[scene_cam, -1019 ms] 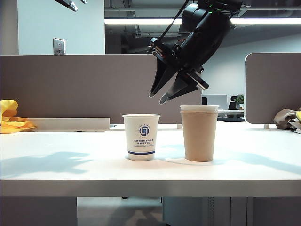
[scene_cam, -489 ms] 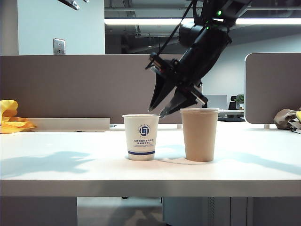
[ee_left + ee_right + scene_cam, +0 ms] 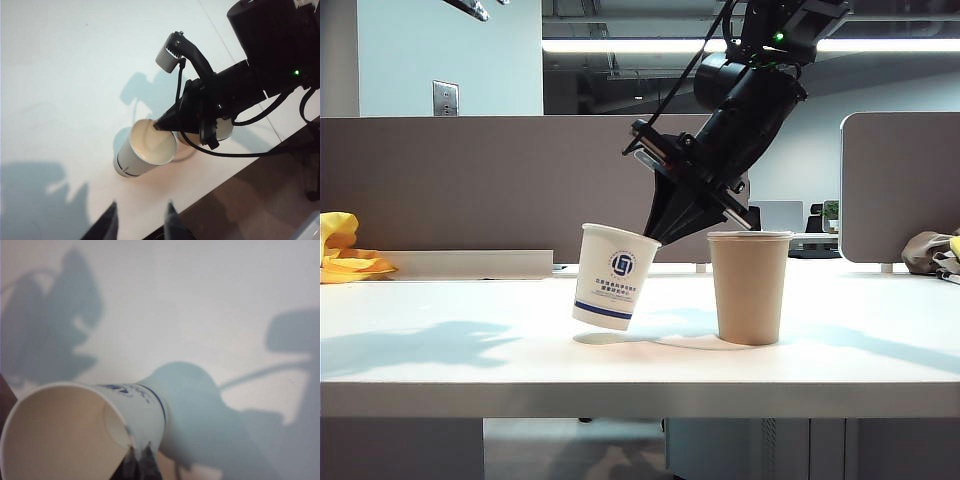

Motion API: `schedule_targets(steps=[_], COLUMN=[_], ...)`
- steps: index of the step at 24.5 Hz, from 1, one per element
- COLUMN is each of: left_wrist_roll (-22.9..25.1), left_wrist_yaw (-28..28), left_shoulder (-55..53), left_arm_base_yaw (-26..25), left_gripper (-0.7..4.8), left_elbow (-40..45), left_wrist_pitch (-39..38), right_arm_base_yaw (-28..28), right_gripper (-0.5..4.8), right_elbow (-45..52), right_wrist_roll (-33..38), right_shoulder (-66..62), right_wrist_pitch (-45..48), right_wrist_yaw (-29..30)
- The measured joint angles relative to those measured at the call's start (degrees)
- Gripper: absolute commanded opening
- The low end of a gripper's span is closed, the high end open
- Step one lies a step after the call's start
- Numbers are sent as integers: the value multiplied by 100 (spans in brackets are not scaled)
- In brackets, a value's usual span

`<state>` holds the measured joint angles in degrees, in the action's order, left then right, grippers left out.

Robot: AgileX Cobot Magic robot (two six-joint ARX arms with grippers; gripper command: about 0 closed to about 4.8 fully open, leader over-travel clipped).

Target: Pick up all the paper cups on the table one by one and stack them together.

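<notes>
A short white paper cup (image 3: 613, 275) with a blue logo and blue band hangs tilted just over the table (image 3: 440, 350), its mouth toward the right arm. My right gripper (image 3: 655, 238) is shut on its rim, one finger inside the cup (image 3: 75, 435) and one outside; the fingertips (image 3: 146, 456) pinch the wall. The taller tan paper cup (image 3: 750, 290) stands upright to its right, apart from it. The left wrist view looks down on the held cup (image 3: 142, 152) and the right gripper (image 3: 157, 126). My left gripper (image 3: 141, 215) is high above the table, open and holding nothing.
Grey divider panels (image 3: 470, 180) run along the back of the table. A yellow cloth (image 3: 345, 250) lies at the far left and a bag (image 3: 930, 250) at the far right. The thick white front edge (image 3: 640, 398) is close to the cups.
My right gripper came down to the white cup, shut on its rim and tipped it up off the table. The white rim that stood above the tan cup's top no longer shows. The left gripper stayed still.
</notes>
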<state>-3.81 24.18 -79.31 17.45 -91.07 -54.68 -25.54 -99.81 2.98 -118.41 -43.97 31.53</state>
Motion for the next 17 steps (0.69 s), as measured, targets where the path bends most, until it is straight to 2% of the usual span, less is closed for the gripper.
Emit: schedule_targets(steps=[6,10,13,17], left_wrist_roll=[0,0,-35,-142], left_wrist_yaw=[0,28,326,413], left_shoulder=[0,-7,-109,-289], left_arm_base_yaw=[0,0,0,4], left_gripper=[120,119,119,119], left_elbow=[0,0,0,2], left_wrist_pitch=[-17,-46,7,4], right_arm_base_yaw=[0,118,173,157], right_gripper=[-5,-5,-5,-5], right_elbow=[-66,-1123,-1895,-2533], right_wrist_roll=[-2,-164,-367,-461], right_shoulder=[-4,79,328,376], right_wrist_pitch=[-72,-754,-1458,-2586], right_wrist_yaw=[4,-63,-540,-1137])
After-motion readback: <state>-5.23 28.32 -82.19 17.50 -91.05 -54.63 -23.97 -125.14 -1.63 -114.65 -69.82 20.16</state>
